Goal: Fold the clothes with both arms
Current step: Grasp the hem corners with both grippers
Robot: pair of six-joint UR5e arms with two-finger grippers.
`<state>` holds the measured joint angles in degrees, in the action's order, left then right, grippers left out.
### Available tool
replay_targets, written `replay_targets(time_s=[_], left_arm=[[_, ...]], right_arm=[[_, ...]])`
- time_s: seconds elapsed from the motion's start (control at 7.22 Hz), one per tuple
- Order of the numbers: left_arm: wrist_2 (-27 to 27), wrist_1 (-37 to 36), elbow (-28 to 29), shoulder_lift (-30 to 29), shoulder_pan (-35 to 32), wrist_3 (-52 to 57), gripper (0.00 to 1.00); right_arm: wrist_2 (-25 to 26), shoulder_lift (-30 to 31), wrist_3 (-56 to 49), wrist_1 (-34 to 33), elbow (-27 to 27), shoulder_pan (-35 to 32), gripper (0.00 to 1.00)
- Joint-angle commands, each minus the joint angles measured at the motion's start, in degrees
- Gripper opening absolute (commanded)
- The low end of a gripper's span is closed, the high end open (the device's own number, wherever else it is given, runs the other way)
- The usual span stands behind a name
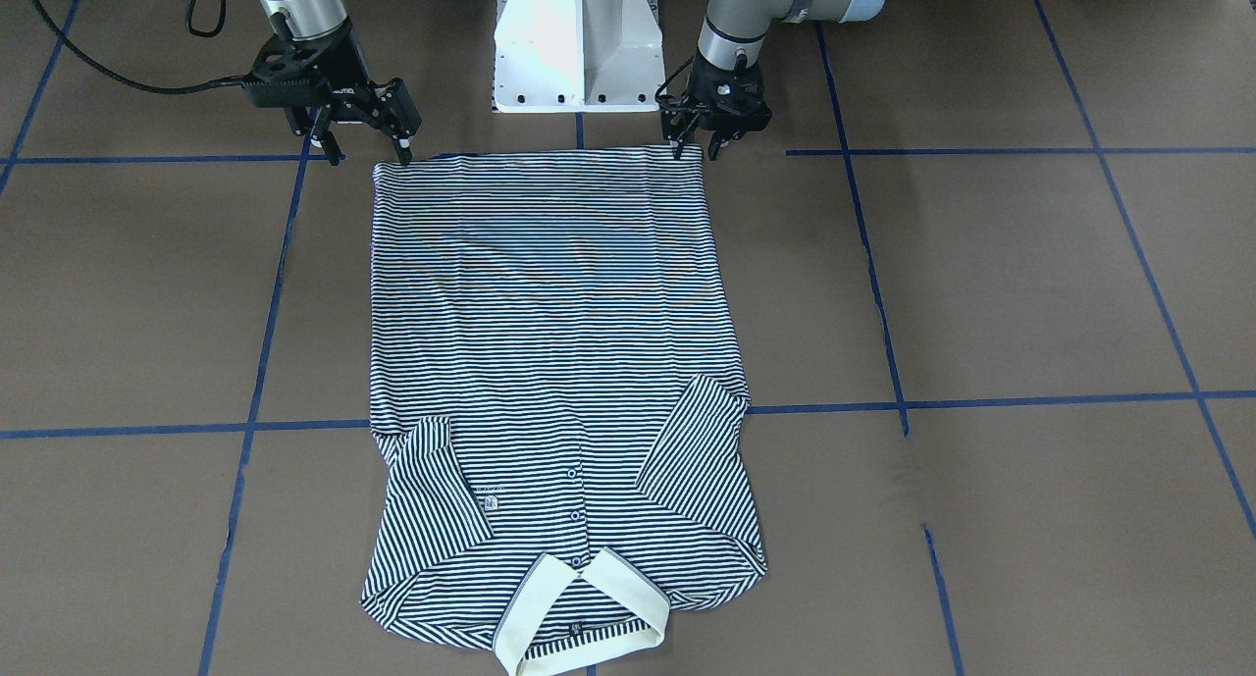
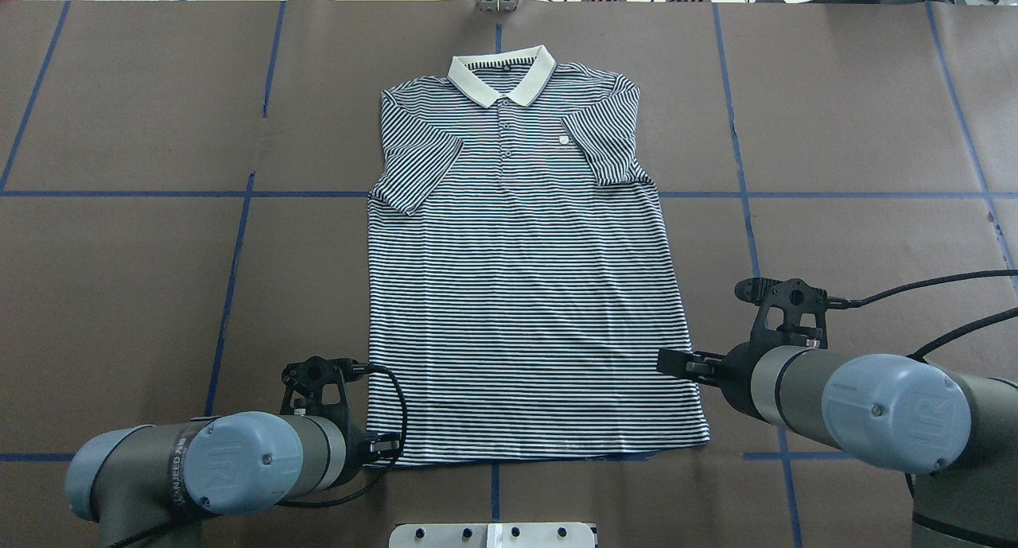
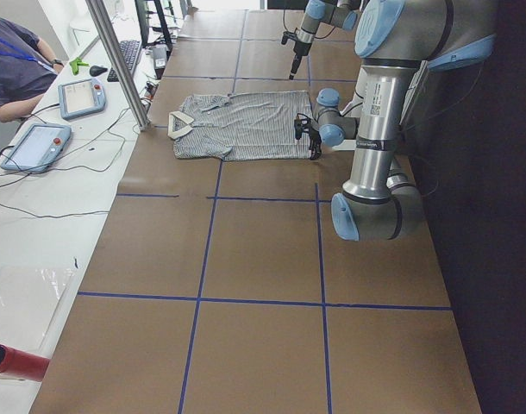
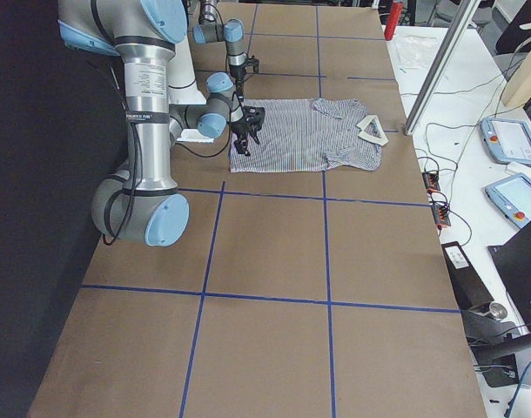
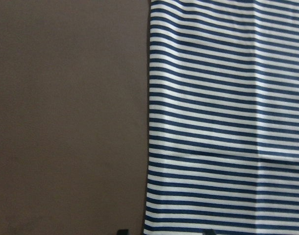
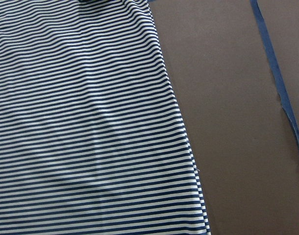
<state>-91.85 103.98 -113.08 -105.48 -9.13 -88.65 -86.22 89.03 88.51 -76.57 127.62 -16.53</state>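
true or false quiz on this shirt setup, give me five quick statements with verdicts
1. The shirt lies face up, buttons showing. True.
2. The collar is at the end nearest the robot's base. False: the hem is nearest it.
3. Both sleeves are folded in over the front. True.
4. The right gripper hovers over the collar. False: it is by a hem corner.
5. The shirt is folded in half. False: it lies at full length.

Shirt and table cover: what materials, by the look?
Polo shirt: soft knit fabric, probably cotton, matte; lies limp with shallow creases. Collar: thicker cream knit. Table cover: brown paper or card, matte, sheets seemingly joined by blue tape.
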Motion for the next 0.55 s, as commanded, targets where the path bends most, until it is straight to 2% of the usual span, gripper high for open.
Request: replay_targets(time_s=[0.0, 0.42], left_arm=[[0.0, 0.0, 0.14, 0.02, 0.08, -0.03, 0.57], [-0.08, 0.0, 0.4, -0.16, 1.13, -0.03, 0.55]], right_arm=[[0.0, 0.0, 0.0, 0.02, 0.0, 0.01, 0.99], [0.0, 0.0, 0.08, 0.02, 0.0, 0.01, 0.99]])
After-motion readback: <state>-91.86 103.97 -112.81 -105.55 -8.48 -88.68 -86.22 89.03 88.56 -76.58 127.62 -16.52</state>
